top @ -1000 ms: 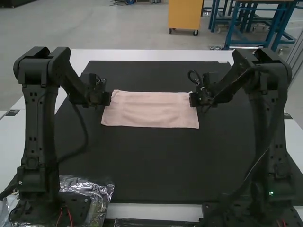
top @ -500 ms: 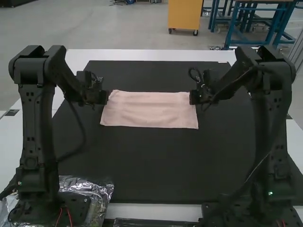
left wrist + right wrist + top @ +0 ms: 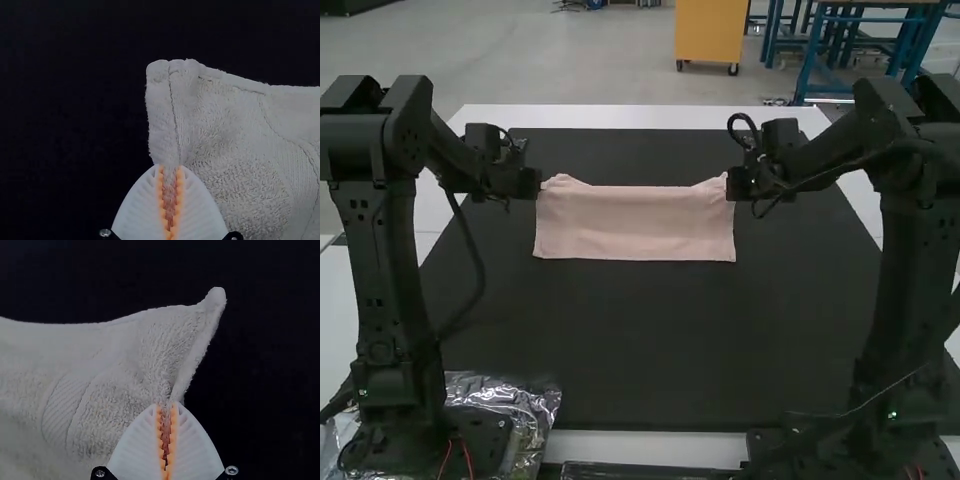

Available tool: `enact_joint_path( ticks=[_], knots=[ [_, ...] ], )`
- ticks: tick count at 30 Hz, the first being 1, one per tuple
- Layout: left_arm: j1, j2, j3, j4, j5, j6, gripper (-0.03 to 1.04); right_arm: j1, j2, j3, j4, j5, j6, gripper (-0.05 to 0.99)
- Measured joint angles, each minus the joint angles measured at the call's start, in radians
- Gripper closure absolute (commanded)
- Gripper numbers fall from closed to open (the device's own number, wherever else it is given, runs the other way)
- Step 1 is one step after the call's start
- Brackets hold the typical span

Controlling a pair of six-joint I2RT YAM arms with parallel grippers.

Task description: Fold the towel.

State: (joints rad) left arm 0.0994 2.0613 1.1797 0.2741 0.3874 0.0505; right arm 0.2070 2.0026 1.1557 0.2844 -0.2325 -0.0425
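High view: pink towel (image 3: 635,225) stretched between the left hand (image 3: 170,169) and right hand (image 3: 166,407), each closed on cloth near a far corner, presumably keeping that edge taut for folding. The pinched cloth is partly hidden between pads; layer count cannot be told.

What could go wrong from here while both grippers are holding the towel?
The left gripper and right gripper pinch the towel near its far corners, so a corner might slip free. Its far edge sags between them, which could leave the fold uneven. The near edge appears to lie loose on the black mat and might drag.
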Motion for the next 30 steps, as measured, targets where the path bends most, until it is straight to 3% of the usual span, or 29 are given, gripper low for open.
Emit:
enact_joint_path(
  ticks=[12,24,25,27,29,30],
  knots=[
    [0.04,-0.138,-0.237,0.016,0.035,0.053,0.99,-0.002,-0.112,-0.206,0.029,-0.054,0.006,0.96],
    [0.045,-0.23,-0.423,0.084,0.04,0.077,0.99,-0.002,-0.132,-0.349,0.091,-0.061,0.006,0.95],
    [0.045,-0.23,-0.439,0.091,0.04,0.079,0.99,-0.003,-0.132,-0.364,0.103,-0.062,0.006,0.9],
    [0.045,-0.23,-0.475,0.116,0.039,0.088,0.95,-0.003,-0.132,-0.396,0.138,-0.064,0.011,0.6],
    [0.046,-0.23,-0.512,0.149,0.032,0.098,0.63,-0.006,-0.132,-0.419,0.161,-0.058,0.014,0.23],
    [0.05,-0.23,-0.526,0.163,0.032,0.103,0.47,-0.012,-0.132,-0.43,0.169,-0.055,0.015,0.11]
  ],
)
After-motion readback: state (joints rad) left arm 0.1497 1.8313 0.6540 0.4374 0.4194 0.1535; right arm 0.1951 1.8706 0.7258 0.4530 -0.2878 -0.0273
